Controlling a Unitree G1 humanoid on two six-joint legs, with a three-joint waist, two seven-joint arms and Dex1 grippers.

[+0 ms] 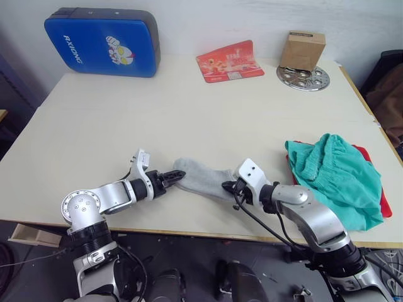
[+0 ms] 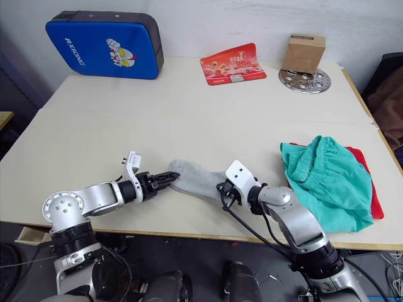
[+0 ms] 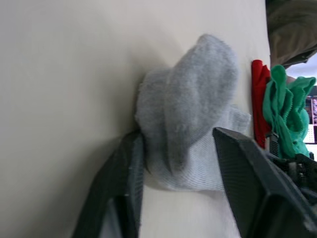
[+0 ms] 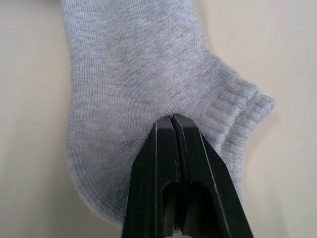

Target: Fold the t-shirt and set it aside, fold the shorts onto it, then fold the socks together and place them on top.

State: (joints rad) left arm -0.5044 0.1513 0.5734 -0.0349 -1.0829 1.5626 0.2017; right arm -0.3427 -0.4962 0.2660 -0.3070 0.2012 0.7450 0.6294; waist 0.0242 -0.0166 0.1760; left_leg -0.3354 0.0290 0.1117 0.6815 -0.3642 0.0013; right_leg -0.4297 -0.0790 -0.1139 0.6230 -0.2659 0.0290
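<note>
Left eye: blue padded case [image 1: 101, 41] upper left, white "RXIONG" lettering plus a cartoon figure print. Red printed card [image 1: 229, 61] top centre, text too small to read. Cardboard box [image 1: 302, 50] stands on a perforated metal disc [image 1: 303, 78], upper right. Socks [image 1: 200, 178], grey knit, lie flat lower centre on the beige counter [image 1: 189, 119]. Left hand [image 1: 174, 178] is at the socks' left end, right hand [image 1: 228, 187] at their right end. Shorts [image 1: 337, 179], teal with gathered waistband, bunched at right on the red t-shirt [image 1: 384, 201], of which only an edge shows.

Right eye: same layout.

Left wrist: fingers [image 3: 124, 188] spread, straddling the rounded sock end; fuzzy knit, ribbed lower part. Red and teal cloth at the frame's right edge.

Right wrist: fingers [image 4: 158, 173] pressed together, pinching the sock near its ribbed cuff.
</note>
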